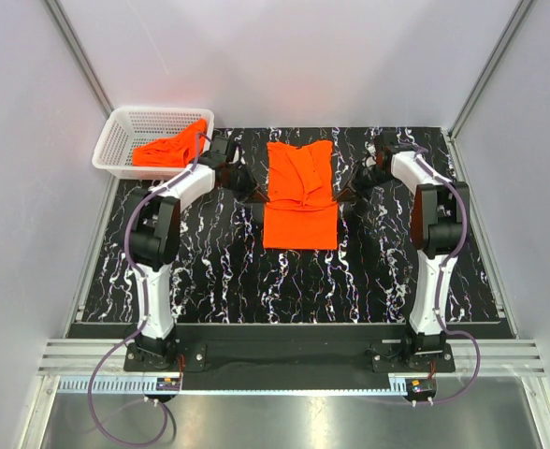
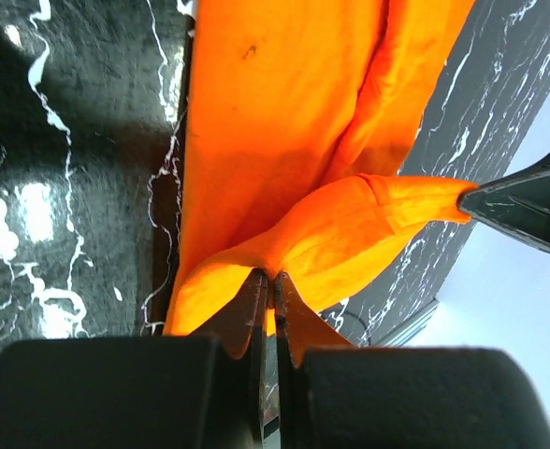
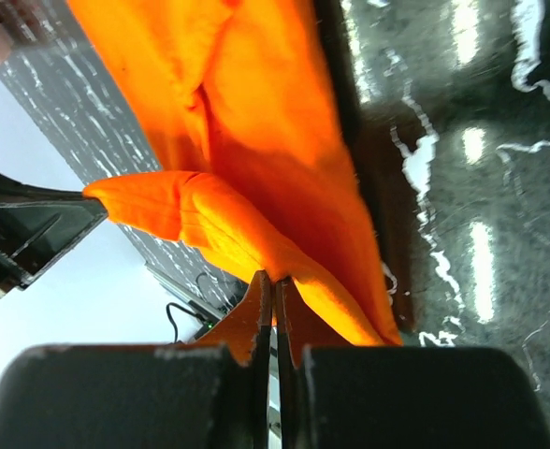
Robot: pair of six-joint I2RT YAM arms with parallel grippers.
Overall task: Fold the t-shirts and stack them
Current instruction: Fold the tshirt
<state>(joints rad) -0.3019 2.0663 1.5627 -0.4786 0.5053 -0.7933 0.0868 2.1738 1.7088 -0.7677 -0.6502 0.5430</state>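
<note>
1. Middle of the black marbled table (image 1: 209, 271): 1 orange t-shirt (image 1: 300, 223) lies as a narrow strip running near to far. Its near half is smooth and its far half is rumpled.
2. My left gripper (image 2: 267, 292) sits at the shirt's left edge, about halfway along. Its jaws are pressed together on a pinch of the orange cloth.
3. My right gripper (image 3: 273, 288) sits directly opposite at the shirt's right edge. Its jaws are likewise clamped tight on a pinch of the fabric.
4. Both wrist views show a raised ridge of cloth stretched across the shirt between my 2 grips, lifted off the layers beneath it.
5. At the far left corner stands a white mesh basket (image 1: 125, 126), partly off the table's edge. A second orange t-shirt (image 1: 169, 150) lies crumpled inside it, bunched toward the basket's right side, near my left arm.
</note>
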